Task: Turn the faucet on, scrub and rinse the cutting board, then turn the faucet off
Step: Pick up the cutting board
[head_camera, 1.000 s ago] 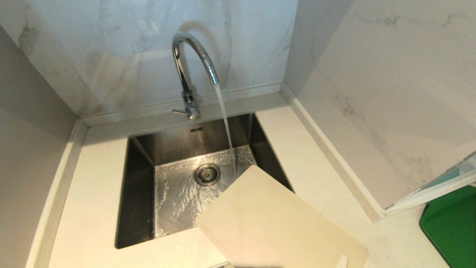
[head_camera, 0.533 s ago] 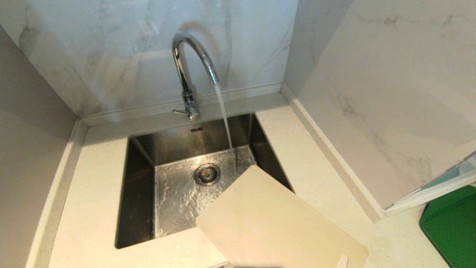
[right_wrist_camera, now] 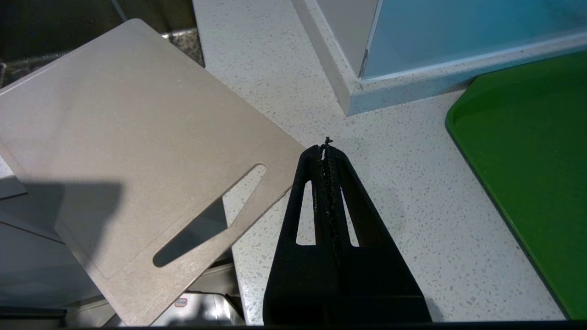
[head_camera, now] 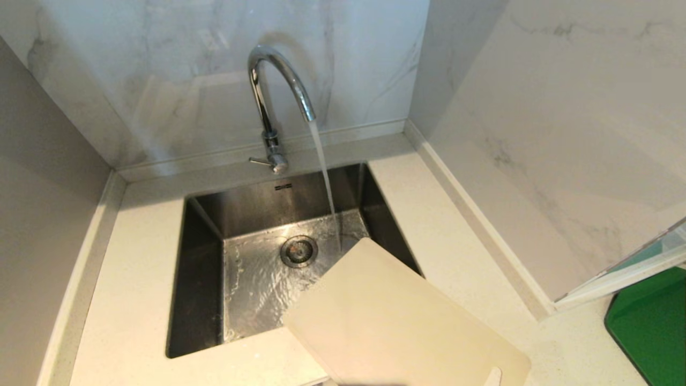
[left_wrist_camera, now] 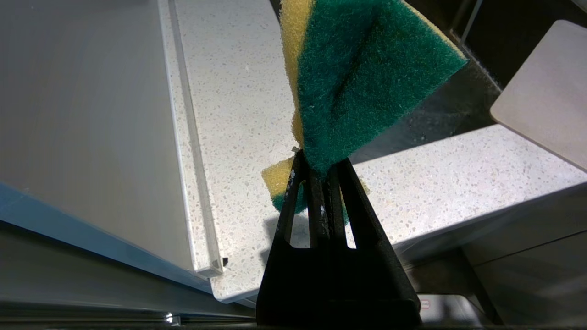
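— What sat around the sink (head_camera: 203,279)?

— A pale speckled counter (head_camera: 134,268) boxed in by marble walls (head_camera: 536,134). The faucet (head_camera: 273,96) stood behind the basin, its lever pointing left, and water (head_camera: 324,177) was running from the spout onto the basin floor just beside the drain (head_camera: 299,251). A green board (head_camera: 651,327) lay well off to the right, past a wall corner.

— And the board (head_camera: 396,321)?

— It lay askew on the counter, its far corner jutting over the basin's near right part, close to the stream but not under it. The slot handle was at the near end, hanging off the counter's front edge (clearest in the right wrist view).

— The grippers?

— Neither showed in the head view. The left gripper (left_wrist_camera: 316,160) was clamped tight on a yellow-and-green sponge (left_wrist_camera: 357,78), above the counter left of the basin. The right gripper (right_wrist_camera: 326,151) was pressed shut on nothing, over the counter just beside the board's handle end.

— Any writing?

— A small dark mark on the basin's back wall and a red-edged label below the counter front, both too small to read.

— Any change from a second earlier?

— None; board, lever and stream looked the same.
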Controlling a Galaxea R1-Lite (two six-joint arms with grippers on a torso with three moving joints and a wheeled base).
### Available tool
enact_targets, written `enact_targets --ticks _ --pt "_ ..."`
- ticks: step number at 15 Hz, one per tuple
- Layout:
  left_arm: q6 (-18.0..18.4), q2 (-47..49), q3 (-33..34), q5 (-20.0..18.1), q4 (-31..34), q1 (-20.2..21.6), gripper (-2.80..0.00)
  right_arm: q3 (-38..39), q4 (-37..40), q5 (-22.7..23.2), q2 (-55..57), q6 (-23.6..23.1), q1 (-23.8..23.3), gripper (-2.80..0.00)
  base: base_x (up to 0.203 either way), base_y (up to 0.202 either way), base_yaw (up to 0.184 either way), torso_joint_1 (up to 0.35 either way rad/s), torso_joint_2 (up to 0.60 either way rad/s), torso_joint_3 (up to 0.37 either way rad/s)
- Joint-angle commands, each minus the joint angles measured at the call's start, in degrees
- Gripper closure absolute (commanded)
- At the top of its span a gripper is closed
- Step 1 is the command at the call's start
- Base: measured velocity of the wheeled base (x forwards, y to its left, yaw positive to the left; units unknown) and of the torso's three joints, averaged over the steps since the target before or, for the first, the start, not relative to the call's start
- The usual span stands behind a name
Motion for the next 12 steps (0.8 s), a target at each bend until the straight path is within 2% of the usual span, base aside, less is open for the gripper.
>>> enact_targets --ticks 1,12 --pt "-0.04 0.05 0.12 -0.01 -0.05 0.01 0.0 0.09 0.0 0.02 0.0 0.01 0.0 0.0 0.0 0.0 0.0 0.0 0.0 0.0" --pt "-0.04 0.05 0.09 -0.01 -0.05 0.01 0.0 0.09 0.0 0.02 0.0 0.01 0.0 0.0 0.0 0.0 0.0 0.0 0.0 0.0"
